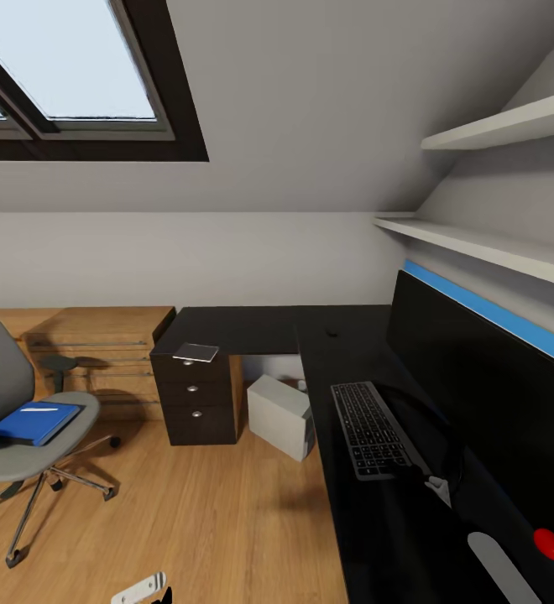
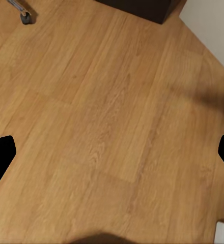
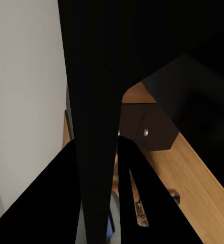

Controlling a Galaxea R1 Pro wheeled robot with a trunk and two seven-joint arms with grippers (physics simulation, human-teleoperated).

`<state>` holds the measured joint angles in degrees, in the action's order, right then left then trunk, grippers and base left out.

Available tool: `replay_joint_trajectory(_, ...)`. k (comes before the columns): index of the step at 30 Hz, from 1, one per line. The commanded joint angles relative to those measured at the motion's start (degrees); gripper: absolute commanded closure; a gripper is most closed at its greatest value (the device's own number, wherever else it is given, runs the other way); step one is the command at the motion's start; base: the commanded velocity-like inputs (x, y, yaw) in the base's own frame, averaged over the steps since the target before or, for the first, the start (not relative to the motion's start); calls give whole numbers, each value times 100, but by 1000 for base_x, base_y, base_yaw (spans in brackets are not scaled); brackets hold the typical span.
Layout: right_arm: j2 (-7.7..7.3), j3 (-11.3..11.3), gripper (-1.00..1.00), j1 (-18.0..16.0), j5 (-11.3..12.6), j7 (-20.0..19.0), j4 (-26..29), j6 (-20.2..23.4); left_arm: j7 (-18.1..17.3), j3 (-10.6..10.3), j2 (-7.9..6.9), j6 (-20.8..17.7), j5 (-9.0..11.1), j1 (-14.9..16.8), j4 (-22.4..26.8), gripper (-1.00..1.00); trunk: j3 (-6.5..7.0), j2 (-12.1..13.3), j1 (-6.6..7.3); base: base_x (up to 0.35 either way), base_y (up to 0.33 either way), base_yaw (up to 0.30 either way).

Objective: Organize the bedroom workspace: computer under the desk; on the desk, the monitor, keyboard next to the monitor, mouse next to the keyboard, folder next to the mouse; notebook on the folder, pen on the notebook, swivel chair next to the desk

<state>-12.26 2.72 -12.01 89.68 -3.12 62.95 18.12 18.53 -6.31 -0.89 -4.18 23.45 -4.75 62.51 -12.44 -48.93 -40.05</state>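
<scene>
Head view is showing the L-shaped black surface [image 1: 252, 329] running along the back wall and then down the right side. The keyboard [image 1: 369, 428] is lying on that surface with its long axis running from near to far, just in front of the monitor [image 1: 487, 394], which is standing edge-on along the right wall. A tiny mouse [image 1: 332, 333] is sitting beyond the keyboard's far end, well apart from it. The notebook [image 1: 195, 351] is lying flat on the surface corner above the drawer unit [image 1: 197, 403], slightly skewed. The computer [image 1: 281, 415] is standing on the floor [image 1: 201, 512] just right of the drawer unit, under the surface. The chair [image 1: 25, 428] is standing well left of the drawer unit, and the folder [image 1: 32, 422] is lying on its seat, long axis angled toward the drawers, with the pen [image 1: 38, 409] lying across its top.

The left end effector [image 2: 112, 152] is hanging wide apart over bare floor, holding nothing; a chair caster [image 2: 25, 18] is showing nearby. For the right end effector, dark shapes are blocking its wrist view, so I cannot tell its opening.
</scene>
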Motion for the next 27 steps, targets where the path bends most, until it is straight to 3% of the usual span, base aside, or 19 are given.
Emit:
replay_joint_trajectory(1,-5,9,100,-3,35,-22,-2,6,46,-17,-7,-22,36,0,27,-100,-7,-6,-1,0,0,0)
replay_joint_trajectory(4,-6,9,100,-3,35,-22,-2,7,46,-1,11,-22,42,0,46,-100,-7,-6,-1,0,0,0)
replay_joint_trajectory(12,-5,9,100,-3,41,-9,2,2,54,6,19,-22,46,0,49,-100,-150,-327,-177,0,0,0)
replay_joint_trajectory(27,-5,9,100,-3,41,-20,1,14,55,7,19,-31,46,0,42,-100,-150,-327,-177,0,0,0)
